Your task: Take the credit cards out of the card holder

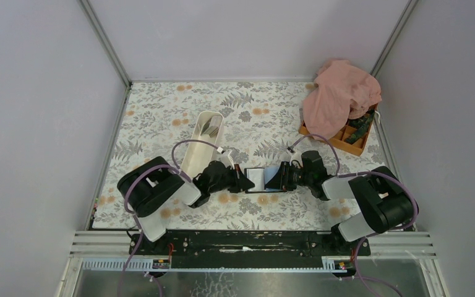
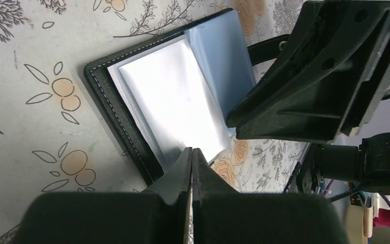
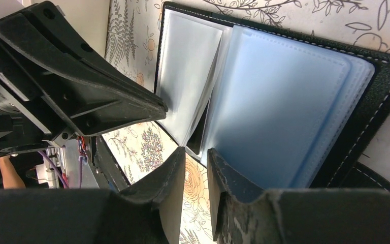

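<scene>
Top external view: the card holder (image 1: 261, 180) lies open on the floral counter (image 1: 161, 111) between both arms. Left end effector (image 2: 192, 152) has its fingers pressed together at the holder's black edge. Right end effector (image 3: 196, 151) stands slightly apart beside the clear sleeves (image 3: 279, 112), with the counter pattern showing through the gap.

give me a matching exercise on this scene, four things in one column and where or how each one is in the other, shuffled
1. card holder
2. white tray
3. pink cloth
4. left claw

a. shut
b. draped over the orange box
c. lying open on the table
d. long, on the table's left half

Pairs: 1-c, 2-d, 3-b, 4-a
</scene>
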Available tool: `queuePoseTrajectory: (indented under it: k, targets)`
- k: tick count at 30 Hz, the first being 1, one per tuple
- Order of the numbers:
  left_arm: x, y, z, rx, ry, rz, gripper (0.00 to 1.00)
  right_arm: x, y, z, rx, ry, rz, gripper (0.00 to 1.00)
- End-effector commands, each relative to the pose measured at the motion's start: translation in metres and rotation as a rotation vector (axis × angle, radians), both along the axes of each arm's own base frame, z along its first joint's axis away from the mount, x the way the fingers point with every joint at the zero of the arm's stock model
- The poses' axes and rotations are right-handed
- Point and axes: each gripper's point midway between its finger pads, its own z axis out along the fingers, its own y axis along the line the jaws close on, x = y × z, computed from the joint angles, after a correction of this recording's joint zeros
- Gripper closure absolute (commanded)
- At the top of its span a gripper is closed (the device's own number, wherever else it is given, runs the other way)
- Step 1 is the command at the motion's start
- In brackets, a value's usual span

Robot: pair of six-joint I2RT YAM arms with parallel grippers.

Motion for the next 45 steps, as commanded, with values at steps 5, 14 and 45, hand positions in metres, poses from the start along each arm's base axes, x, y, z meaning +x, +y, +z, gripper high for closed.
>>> queuePoseTrajectory:
  k: [5,14,45]
  targets:
    - [0.001,0.013,0.023,0.002,-0.083,0.019,1.00,0.001,-0.002,0.001,-0.006,-0.029,0.000,0.70]
    - [-0.007,0.018,0.004,0.014,-0.041,0.020,1.00,0.001,-0.002,0.002,-0.007,-0.032,-0.001,0.70]
    - [-0.012,0.017,-0.023,0.019,0.012,0.016,1.00,-0.004,0.014,0.022,0.148,-0.034,0.035,0.74]
